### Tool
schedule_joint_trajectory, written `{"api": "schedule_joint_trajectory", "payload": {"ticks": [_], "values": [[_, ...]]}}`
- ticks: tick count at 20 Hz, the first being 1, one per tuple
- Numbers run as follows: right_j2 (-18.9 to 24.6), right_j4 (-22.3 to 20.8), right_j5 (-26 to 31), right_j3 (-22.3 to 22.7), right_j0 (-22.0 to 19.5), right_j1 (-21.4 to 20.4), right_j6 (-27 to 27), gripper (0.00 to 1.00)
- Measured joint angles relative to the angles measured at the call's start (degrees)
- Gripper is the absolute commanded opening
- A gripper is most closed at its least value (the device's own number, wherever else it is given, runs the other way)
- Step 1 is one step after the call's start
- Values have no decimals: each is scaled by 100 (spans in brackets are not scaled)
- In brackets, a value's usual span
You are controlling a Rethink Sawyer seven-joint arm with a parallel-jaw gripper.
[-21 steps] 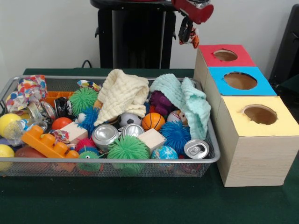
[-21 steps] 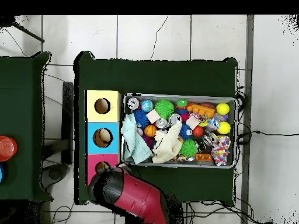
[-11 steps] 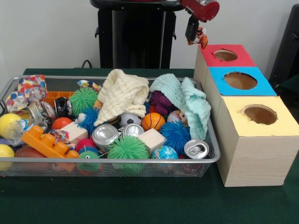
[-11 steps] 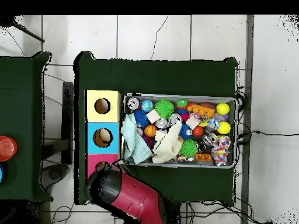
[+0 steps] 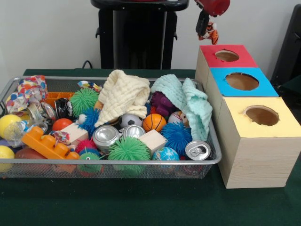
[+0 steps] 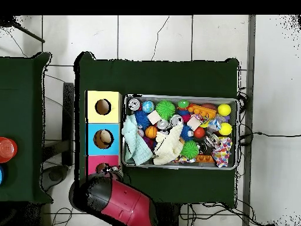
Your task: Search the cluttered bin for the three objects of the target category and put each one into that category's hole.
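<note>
One small orange-and-white toy (image 5: 211,31) hanging pinched in the pincer (image 5: 205,27), dangling high to clear the box edge. Hovering just short of the red hole (image 5: 227,55), which is lying below and slightly to the side. Sitting well off to the other side, lower down on the surface: the wire bin (image 5: 214,141), crowded with balls, cans and cloths.

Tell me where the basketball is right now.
In the front view the small orange basketball lies in the wire bin, right of centre, between the soccer ball on its left and the baseball on its right, below the two cloths.
</note>
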Motion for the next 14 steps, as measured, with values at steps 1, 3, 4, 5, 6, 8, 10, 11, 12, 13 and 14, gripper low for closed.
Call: {"api": "schedule_joint_trajectory", "payload": {"ticks": [1, 3, 4, 5, 6, 8, 10, 11, 12, 13, 14], "values": [[-6, 0, 37, 0, 3, -7, 28, 0], [-18, 0, 112, 0, 3, -21, 76, 0], [-31, 0, 180, 0, 3, -34, 109, 0], [-60, 0, 285, 0, 6, -58, 160, 0], [-77, 0, 322, 0, 9, -68, 182, 0], [-109, 5, 368, 3, 18, -90, 227, 0], [-125, 8, 373, 7, 19, -106, 259, 0], [-131, 8, 373, 8, 19, -114, 273, 0], [-134, 8, 373, 12, 23, -119, 279, 0], [-133, 8, 373, 13, 27, -119, 279, 0], [-134, 12, 373, 16, 40, -112, 279, 0]]}}
